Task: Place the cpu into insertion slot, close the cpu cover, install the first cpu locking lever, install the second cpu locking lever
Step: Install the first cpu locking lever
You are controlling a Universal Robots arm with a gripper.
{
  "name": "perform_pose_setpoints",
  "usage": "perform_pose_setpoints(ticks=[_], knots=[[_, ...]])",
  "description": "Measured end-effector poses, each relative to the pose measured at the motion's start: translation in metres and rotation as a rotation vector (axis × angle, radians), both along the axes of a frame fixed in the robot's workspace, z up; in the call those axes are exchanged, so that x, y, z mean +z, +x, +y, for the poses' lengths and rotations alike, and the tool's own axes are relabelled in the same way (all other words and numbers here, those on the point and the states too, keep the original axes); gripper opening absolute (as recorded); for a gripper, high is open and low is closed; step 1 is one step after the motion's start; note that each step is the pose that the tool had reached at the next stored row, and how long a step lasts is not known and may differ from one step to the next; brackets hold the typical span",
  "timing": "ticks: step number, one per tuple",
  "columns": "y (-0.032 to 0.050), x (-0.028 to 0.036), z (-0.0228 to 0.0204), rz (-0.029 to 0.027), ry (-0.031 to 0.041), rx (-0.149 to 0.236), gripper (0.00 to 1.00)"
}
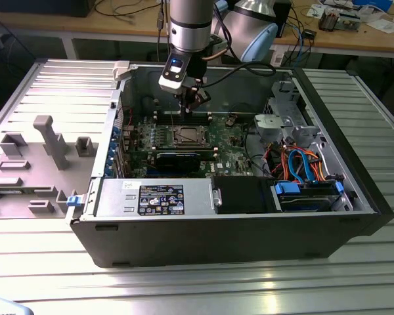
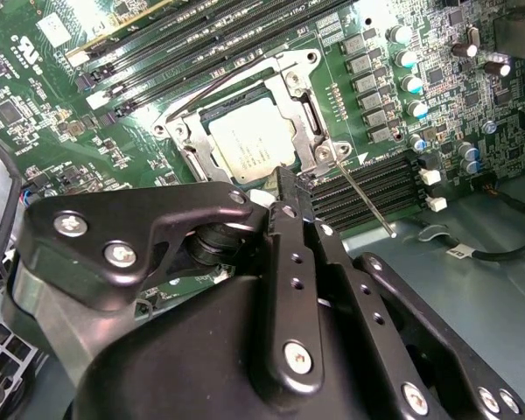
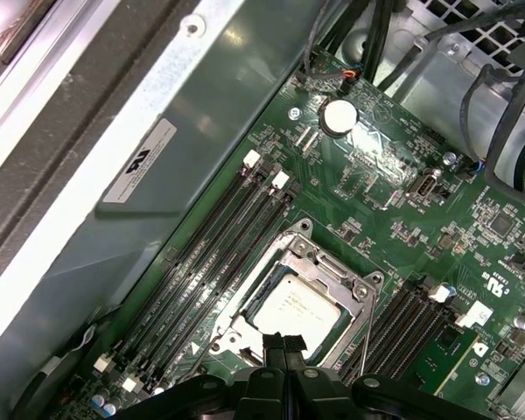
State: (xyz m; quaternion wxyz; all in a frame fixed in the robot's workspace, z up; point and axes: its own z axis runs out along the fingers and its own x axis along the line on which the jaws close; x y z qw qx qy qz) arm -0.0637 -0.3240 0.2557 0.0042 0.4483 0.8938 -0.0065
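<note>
Chip: silver-grey square cpu (image 2: 249,144), pinned under thin silver cpu cover (image 2: 302,96).
Tool: black gripper (image 1: 196,104), exterior view's twelve o'clock of chip, fingers together, empty.

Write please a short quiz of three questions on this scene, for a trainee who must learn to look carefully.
1. True or false: the cpu lies under the window of the lowered cpu cover.
2. The tip of the gripper is nearest to: A the cpu cover, B the round battery, C the blue cables.
3. Fill the gap: in the first wrist view, the long memory slots lie on ___ sides of the cpu cover.
Key: 1 true; 2 A; 3 two.
</note>
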Motion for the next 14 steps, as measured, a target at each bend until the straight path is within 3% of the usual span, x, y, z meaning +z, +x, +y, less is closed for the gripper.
perform_pose_setpoints(ticks=[14], knots=[[0.0000,0.0000,0.0000,0.0000,0.0000,0.008,0.11]])
